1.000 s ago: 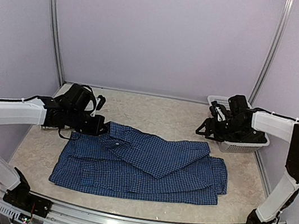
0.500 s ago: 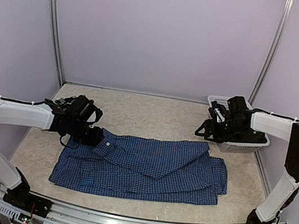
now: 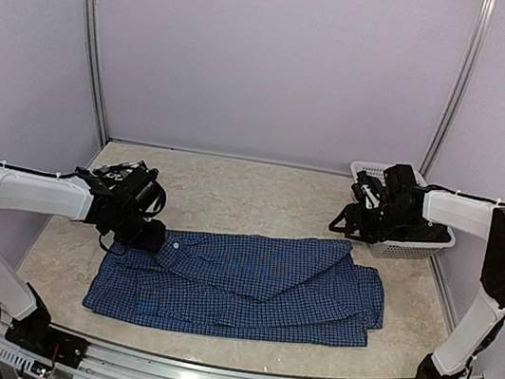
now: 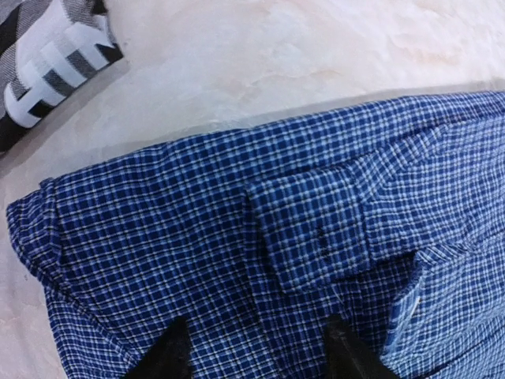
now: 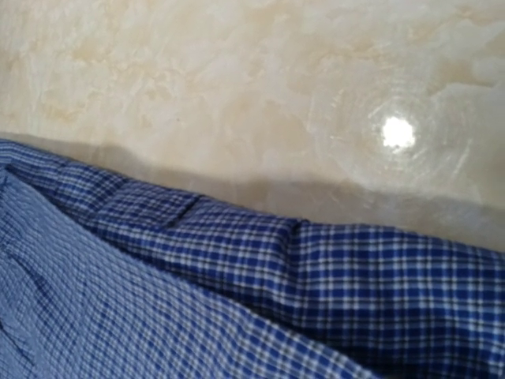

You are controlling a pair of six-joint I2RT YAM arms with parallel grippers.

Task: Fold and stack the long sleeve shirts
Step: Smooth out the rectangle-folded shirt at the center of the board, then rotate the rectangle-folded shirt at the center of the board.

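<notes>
Your left gripper (image 4: 256,357) stands parted over the blue shirt (image 3: 247,285), gripping nothing; the shirt lies mid-frame on the table (image 3: 262,191). The plaid shirt (image 4: 47,63) is cut off lower left in the right wrist view. The right gripper (image 3: 352,217), beside the basket (image 3: 416,246), is part open.

Blue checked shirt (image 5: 237,308) lies rumpled on a marbled beige tabletop (image 5: 197,71), what may be a sleeve along its upper border; glare (image 5: 397,132) marks bare surface.
</notes>
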